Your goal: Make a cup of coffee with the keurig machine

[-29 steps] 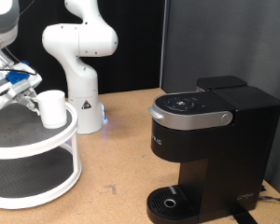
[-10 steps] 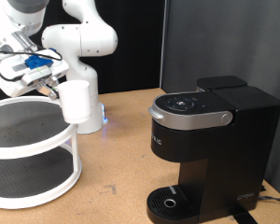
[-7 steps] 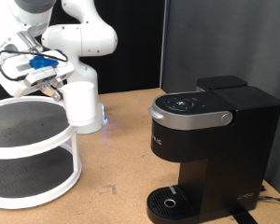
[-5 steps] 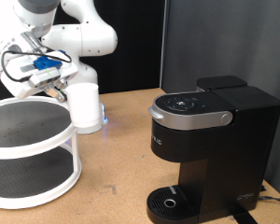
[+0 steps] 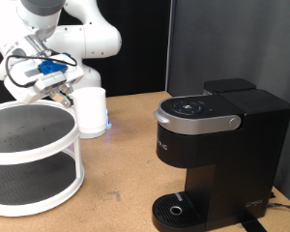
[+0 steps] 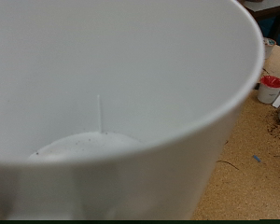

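My gripper [image 5: 64, 94] is shut on the white cup [image 5: 91, 110] and holds it in the air, just past the rim of the white two-tier stand, at the exterior view's left. The cup fills the wrist view [image 6: 112, 103]; its inside is empty, and the fingers are hidden there. The black keurig machine [image 5: 217, 155] stands at the exterior view's right with its grey-silver lid handle [image 5: 195, 122] down and its round drip tray [image 5: 174, 208] bare.
A white two-tier round stand [image 5: 31, 159] sits at the exterior view's left. A white robot base [image 5: 85, 58] stands behind the cup. In the wrist view, small pods with a red top [image 6: 270, 88] lie on the wooden table [image 5: 126, 184].
The gripper has lifted the cup off the stand's top tier and carried it toward the exterior view's right, past the stand's rim.
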Controlling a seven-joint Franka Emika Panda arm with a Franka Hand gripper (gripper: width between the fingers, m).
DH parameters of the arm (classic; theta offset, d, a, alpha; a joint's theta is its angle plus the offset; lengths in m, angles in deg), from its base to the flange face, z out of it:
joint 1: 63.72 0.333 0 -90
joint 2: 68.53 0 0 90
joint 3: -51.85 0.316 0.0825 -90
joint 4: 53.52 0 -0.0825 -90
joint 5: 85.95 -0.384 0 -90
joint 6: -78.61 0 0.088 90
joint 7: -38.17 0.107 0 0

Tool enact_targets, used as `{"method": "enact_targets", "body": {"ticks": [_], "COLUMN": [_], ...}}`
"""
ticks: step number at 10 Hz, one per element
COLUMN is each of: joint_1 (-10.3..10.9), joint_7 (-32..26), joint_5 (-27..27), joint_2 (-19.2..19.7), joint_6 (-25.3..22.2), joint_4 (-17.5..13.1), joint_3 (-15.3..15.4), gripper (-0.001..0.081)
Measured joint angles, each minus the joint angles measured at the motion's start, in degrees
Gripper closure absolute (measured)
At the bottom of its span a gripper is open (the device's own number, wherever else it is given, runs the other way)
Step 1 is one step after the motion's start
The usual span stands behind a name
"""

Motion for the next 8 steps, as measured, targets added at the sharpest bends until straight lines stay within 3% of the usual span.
{"method": "enact_targets", "body": {"ticks": [8], "joint_1": [4.7], "joint_7": [-0.1], "joint_5": [-6.6], "joint_2": [2.8], "joint_6": [5.5], "joint_4": [0.2], "joint_3": [3.4], "gripper": [0.0733]}}
